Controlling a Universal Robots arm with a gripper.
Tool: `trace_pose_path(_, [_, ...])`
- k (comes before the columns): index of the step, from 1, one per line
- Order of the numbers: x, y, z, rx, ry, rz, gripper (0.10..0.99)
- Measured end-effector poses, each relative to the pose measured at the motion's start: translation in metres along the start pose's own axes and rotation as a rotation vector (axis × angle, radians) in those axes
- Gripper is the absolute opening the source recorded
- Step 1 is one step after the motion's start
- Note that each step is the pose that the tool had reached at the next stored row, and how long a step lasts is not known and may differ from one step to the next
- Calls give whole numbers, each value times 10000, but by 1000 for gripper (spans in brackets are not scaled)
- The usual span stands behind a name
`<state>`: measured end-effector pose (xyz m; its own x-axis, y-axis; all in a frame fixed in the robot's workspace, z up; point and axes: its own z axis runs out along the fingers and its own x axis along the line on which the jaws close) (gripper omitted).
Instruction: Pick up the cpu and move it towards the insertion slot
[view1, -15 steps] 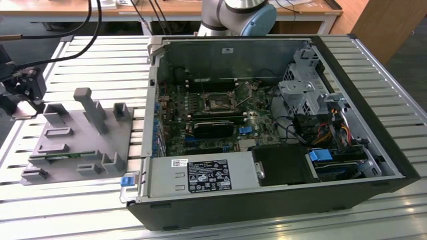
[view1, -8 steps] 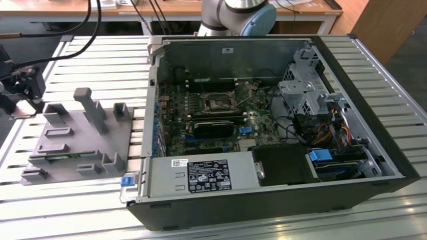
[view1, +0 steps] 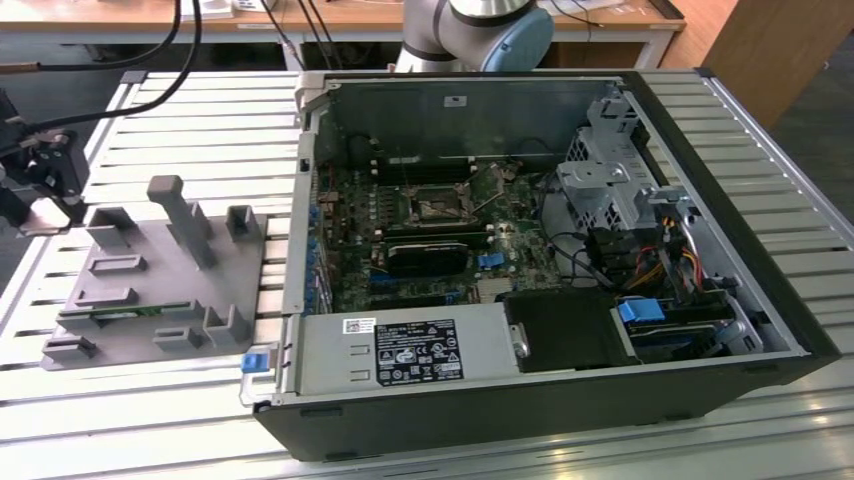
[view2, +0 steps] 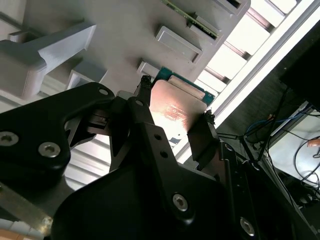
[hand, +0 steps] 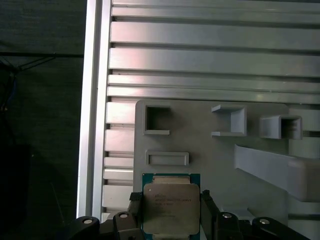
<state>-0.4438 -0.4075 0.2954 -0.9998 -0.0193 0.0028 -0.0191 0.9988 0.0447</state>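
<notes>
Claw (hand: 170, 201) clenched on the cpu (hand: 171, 215);
we see it pinched by opposite edges, likely sparing the metal top, over the grey fixture (hand: 210, 155).

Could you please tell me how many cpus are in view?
1: the cpu, gripped by the claw at the fixture's edge. Others may be hidden inside the case.

Glare washes the counter (view1: 187, 115) slats at ten o'clock in the exterior view; the computer case (view1: 467, 425) interior sits dim. In the second wrist view, the cpu (view2: 175, 107) lid glows warm.
</notes>
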Motion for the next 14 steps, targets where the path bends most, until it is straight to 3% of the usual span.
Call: trace_pose_path(14, [0,3,-70,0,1,0,541])
